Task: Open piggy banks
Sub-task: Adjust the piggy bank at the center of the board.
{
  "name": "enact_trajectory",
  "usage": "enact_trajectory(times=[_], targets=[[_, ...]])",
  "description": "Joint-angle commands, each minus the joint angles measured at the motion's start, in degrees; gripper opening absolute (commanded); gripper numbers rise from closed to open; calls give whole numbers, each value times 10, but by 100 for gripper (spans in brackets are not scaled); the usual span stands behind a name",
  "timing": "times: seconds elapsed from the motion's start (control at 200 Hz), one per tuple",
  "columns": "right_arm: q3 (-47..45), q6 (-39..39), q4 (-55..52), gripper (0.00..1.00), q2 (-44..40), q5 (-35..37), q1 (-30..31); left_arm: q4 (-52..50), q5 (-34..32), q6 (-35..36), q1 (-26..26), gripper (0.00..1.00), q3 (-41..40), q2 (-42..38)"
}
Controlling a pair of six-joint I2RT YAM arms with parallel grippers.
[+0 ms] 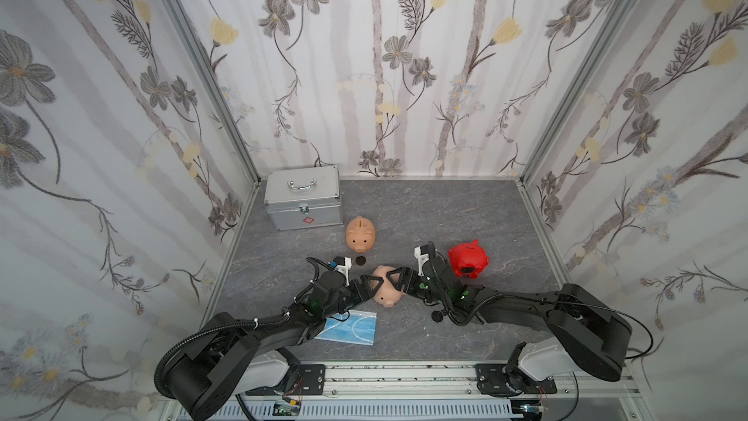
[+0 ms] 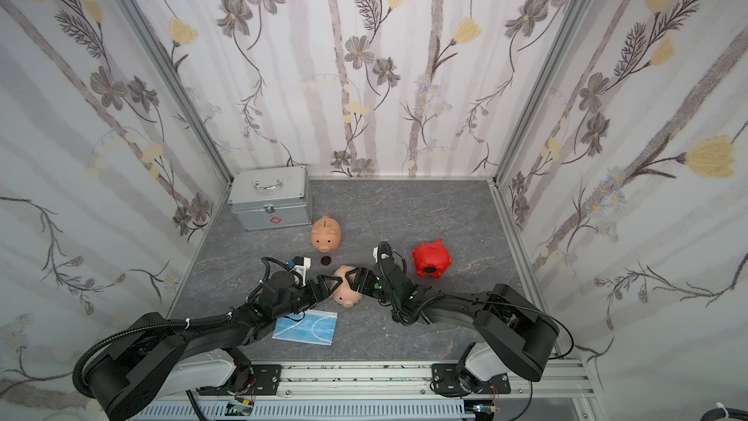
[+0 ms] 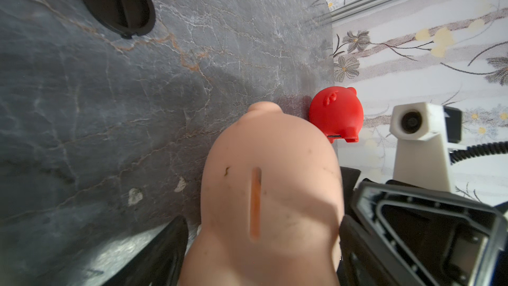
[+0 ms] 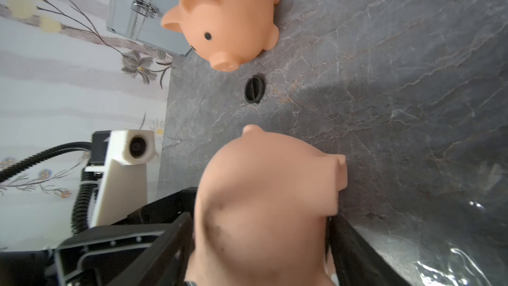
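I have both arms stretched low over the table from the near edge, forearms angling inward so the hands face each other at the middle. My left arm (image 1: 263, 330) comes in from the near left, my right arm (image 1: 526, 305) from the near right. The left hand (image 1: 376, 286) is clamped on the near peach-pink piggy bank (image 1: 390, 298), fingers against both flanks. The right hand (image 1: 392, 281) straddles the same pig from the right, and I cannot tell whether it presses.

Overheads, close wrists: shared piggy bank (image 1: 386, 296)
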Motion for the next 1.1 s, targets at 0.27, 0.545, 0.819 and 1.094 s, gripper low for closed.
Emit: enact_trajectory(times=[0.27,0.545,0.819,1.094], targets=[[-3,14,-6,76,14,-3,-6,3,-5,-2,-1,94,1,-1],[-39,41,16,74,-5,5,-20,-7,-15,-7,-1,100,-3,-17],[-38,41,20,74,2,-3,-21,31,3,-20,-1,100,-17,6],[-46,37,40,73,-9,0,-19,15,-9,-17,-1,99,-16,-6]])
